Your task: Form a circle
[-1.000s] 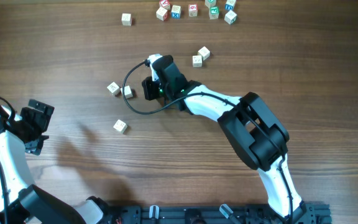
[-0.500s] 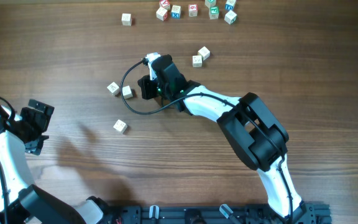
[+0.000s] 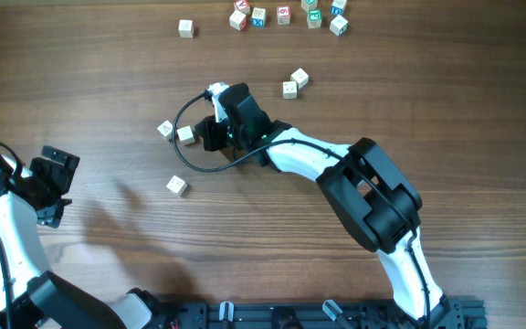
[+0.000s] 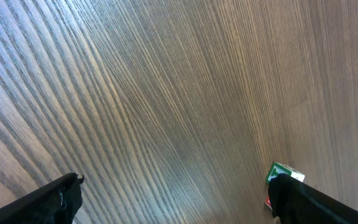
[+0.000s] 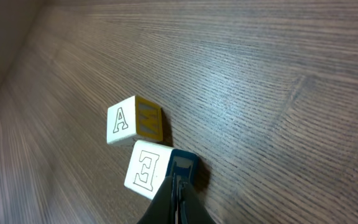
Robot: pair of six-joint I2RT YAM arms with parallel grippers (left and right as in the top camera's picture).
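No circle of cubes shows; small pale wooden cubes lie scattered. Two of them sit close together left of centre, the A cube [image 3: 165, 129] [image 5: 132, 120] and the E cube [image 3: 185, 134] [image 5: 148, 169]. My right gripper [image 3: 205, 135] [image 5: 178, 182] is shut and holds nothing. Its tip is low on the table and touches the E cube's blue side. A third cube [image 3: 177, 185] lies nearer the front. My left gripper [image 3: 57, 183] [image 4: 176, 183] hangs open at the far left over bare wood. A green-faced cube [image 4: 281, 173] shows by its right finger.
A pair of cubes [image 3: 294, 83] lies right of the right gripper. Several more cubes [image 3: 283, 15] line the far edge, with one [image 3: 185, 28] apart to the left. The right arm's black cable [image 3: 183, 151] loops over the table near the two cubes.
My right gripper has slid a little to the left, shut, up against the E cube, and nudged it slightly toward the A cube. The left arm has not moved.
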